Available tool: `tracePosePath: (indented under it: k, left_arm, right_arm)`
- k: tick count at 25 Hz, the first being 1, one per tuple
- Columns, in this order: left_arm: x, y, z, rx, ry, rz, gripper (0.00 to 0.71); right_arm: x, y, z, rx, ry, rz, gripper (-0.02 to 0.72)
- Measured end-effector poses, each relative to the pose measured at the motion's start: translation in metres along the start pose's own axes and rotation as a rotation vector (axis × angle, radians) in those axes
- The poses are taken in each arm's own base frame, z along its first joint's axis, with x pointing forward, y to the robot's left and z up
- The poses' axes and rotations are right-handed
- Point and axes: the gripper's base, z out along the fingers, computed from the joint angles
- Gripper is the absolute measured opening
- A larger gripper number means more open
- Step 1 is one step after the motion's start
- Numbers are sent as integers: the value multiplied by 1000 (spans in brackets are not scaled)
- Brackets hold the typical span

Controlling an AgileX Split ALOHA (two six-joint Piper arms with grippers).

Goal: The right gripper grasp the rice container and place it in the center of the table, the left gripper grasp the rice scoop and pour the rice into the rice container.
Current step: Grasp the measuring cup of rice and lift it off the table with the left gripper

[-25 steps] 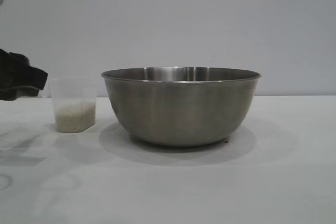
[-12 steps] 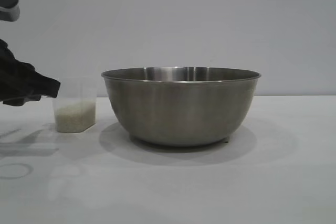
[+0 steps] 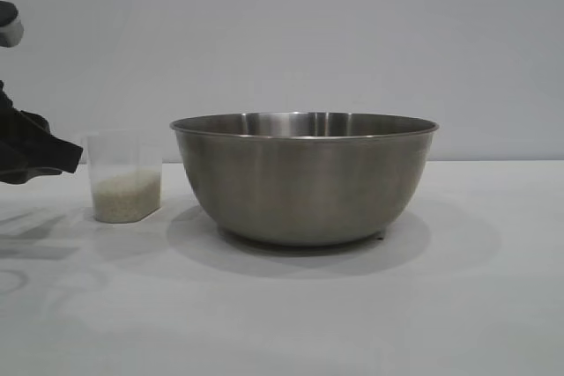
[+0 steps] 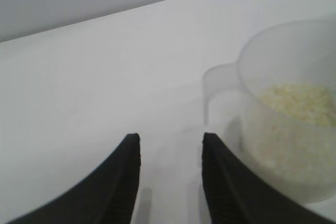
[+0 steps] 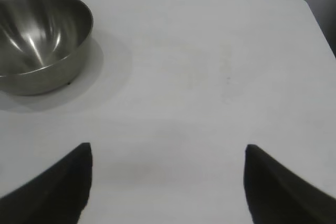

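The steel rice container (image 3: 304, 178) stands on the white table (image 3: 458, 305) near its middle; it also shows empty in the right wrist view (image 5: 39, 38). The clear rice scoop (image 3: 125, 175) stands upright to its left, with rice (image 3: 126, 195) in its lower part. My left gripper (image 3: 66, 158) is at the exterior view's left edge, just left of the scoop. In the left wrist view the left gripper (image 4: 170, 140) is open and empty, and the scoop (image 4: 286, 114) with its handle (image 4: 218, 85) stands beside one finger. My right gripper (image 5: 168, 150) is wide open, empty, away from the bowl.
The table's far corner and edge (image 5: 310, 9) show in the right wrist view. A plain grey wall (image 3: 291, 33) stands behind the table.
The left gripper moved right towards the scoop, then drew back a little to the left. The bowl and scoop have not moved.
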Motion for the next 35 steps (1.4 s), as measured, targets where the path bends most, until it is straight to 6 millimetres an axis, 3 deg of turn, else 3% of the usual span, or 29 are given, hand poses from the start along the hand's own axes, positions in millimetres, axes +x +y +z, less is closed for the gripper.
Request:
tracePosePath:
  k: [35]
  left_arm:
    - [-6,2,9,19,-35,4,230]
  right_arm:
    - [0,0,0,0,0,0,558]
